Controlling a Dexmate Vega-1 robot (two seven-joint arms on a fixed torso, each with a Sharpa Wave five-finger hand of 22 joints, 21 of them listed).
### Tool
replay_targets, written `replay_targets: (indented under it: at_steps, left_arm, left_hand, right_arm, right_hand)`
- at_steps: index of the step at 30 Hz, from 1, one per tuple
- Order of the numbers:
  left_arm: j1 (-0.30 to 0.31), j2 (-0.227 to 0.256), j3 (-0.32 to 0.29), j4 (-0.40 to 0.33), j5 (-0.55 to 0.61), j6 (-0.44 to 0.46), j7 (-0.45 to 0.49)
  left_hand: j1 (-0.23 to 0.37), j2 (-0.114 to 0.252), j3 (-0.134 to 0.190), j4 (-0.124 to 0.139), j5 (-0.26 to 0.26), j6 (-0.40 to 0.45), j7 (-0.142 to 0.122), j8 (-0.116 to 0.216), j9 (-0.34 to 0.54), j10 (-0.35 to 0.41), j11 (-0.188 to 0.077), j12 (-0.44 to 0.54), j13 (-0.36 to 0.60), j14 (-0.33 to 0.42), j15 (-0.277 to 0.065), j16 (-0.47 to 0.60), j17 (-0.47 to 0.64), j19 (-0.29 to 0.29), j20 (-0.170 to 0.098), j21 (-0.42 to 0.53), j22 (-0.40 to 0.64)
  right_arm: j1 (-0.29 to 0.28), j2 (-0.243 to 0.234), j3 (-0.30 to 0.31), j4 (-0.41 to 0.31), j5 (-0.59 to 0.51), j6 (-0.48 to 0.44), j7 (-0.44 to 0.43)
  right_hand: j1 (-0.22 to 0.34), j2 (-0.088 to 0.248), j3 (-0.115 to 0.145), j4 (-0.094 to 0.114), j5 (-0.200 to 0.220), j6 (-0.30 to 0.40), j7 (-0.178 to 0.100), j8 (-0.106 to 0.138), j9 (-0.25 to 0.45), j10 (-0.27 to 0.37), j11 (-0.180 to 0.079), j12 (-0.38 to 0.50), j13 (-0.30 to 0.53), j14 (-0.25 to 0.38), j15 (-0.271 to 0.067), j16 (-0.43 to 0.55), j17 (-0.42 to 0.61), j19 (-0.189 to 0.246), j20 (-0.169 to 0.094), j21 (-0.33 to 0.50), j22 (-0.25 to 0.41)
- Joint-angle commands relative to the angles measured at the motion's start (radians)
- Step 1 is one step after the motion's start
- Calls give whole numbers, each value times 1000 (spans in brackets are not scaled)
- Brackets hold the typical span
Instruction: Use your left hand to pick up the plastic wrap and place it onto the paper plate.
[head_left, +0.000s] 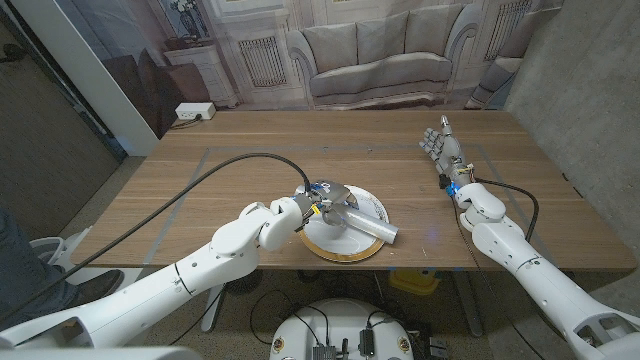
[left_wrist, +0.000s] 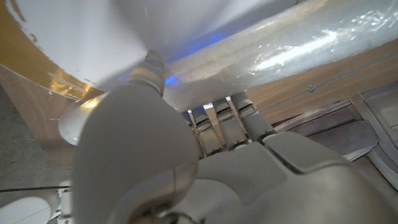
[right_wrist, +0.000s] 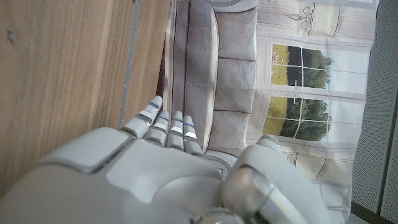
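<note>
Plastic wrap (head_left: 362, 222) roll lies across paper plate (head_left: 340, 248) at near table (head_left: 250, 140) edge, left hand (head_left: 318, 205) gripping its left end, release apparently left; right hand (head_left: 437, 143) open, idle far right.

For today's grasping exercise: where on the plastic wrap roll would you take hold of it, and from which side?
Grip the plastic wrap around its round body near one end, coming from above with fingers curling across its length. It is a long cylinder lying on its side over the paper plate, so the narrow width suits a wrap-around grip. The left hand holds its end this way.
</note>
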Motion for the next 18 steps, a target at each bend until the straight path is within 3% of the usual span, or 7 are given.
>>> replay_targets:
  at_steps: [1,6,9,18]
  left_arm:
    - [-11,-3,9,-8,18,21,-41]
    - [-13,-5,13,-12,30,33,-58]
    - [-17,-9,17,-16,40,49,-83]
    - [-18,-11,18,-18,51,56,-89]
  left_hand:
    - [-6,-7,-5,-1,4,-33,3,-12,4,-49,3,-1,-7,-51,-94,-5,-2,-37,16,-21,0]
    - [-14,-7,-7,-1,4,-80,6,-26,6,-125,24,-4,-15,-122,-75,-8,-8,-91,34,-51,0]
    - [-17,-9,-8,-4,4,-124,4,-36,8,-181,35,-1,-22,-204,-54,-14,-13,-138,52,-77,1]
    - [-39,-16,-20,1,5,-210,8,-49,10,-289,56,-1,-34,-315,-31,-14,-20,-218,100,-114,1]
  right_arm:
    - [-2,1,0,-1,1,2,-2]
    - [-2,0,0,-2,0,2,-1]
    - [-1,1,-1,-1,0,4,1]
    - [0,2,-2,1,-1,6,3]
  right_hand:
    - [2,4,-1,-1,1,11,-3,-1,5,8,-1,1,1,9,-3,-2,4,10,-14,-2,5]
    - [5,5,0,-2,1,11,-3,-1,5,8,-3,1,1,9,-3,-2,3,10,-14,-3,5]
    - [6,6,0,-3,1,11,-2,-1,5,8,-2,1,1,9,-3,-2,3,10,-13,-3,5]
    - [13,11,4,-6,1,11,-5,-1,5,9,-1,2,1,10,-4,-2,3,11,-13,-3,6]
